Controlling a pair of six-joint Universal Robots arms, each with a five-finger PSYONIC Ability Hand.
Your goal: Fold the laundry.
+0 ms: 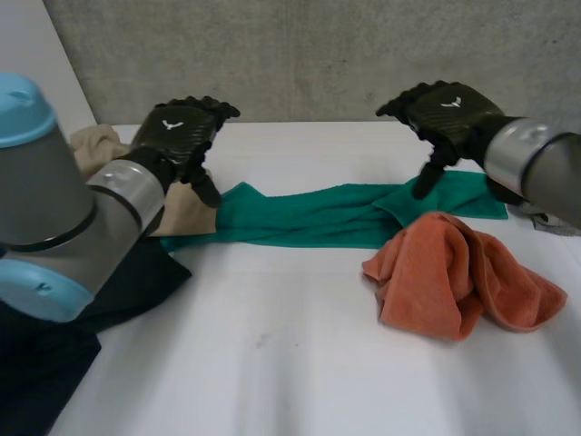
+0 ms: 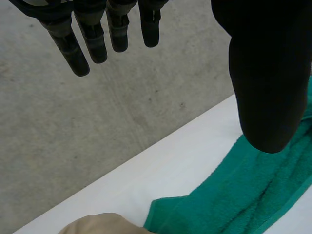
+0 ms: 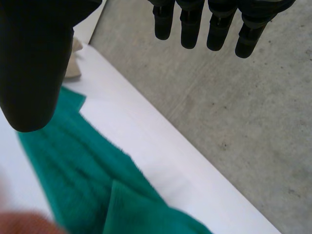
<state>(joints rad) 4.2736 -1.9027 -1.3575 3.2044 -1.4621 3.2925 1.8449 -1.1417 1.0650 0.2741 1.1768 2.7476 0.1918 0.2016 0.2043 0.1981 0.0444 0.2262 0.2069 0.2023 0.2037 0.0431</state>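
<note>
A green towel [image 1: 336, 214] lies stretched in a long strip across the back of the white table [image 1: 272, 354]. My left hand [image 1: 182, 132] hovers above its left end, fingers straight and holding nothing. My right hand [image 1: 445, 113] hangs over the right end, open too, thumb pointing down toward the cloth. In the left wrist view the green towel [image 2: 243, 195] lies below the thumb [image 2: 268, 73], apart from it. In the right wrist view the green towel [image 3: 87, 180] runs under the thumb [image 3: 36, 63], with a fold in it.
An orange towel [image 1: 454, 277] lies crumpled in front of the green one, at the right. A beige cloth [image 1: 186, 209] sits under my left hand, and a dark cloth [image 1: 54, 336] hangs over the table's left edge. A concrete wall [image 1: 318, 54] stands behind.
</note>
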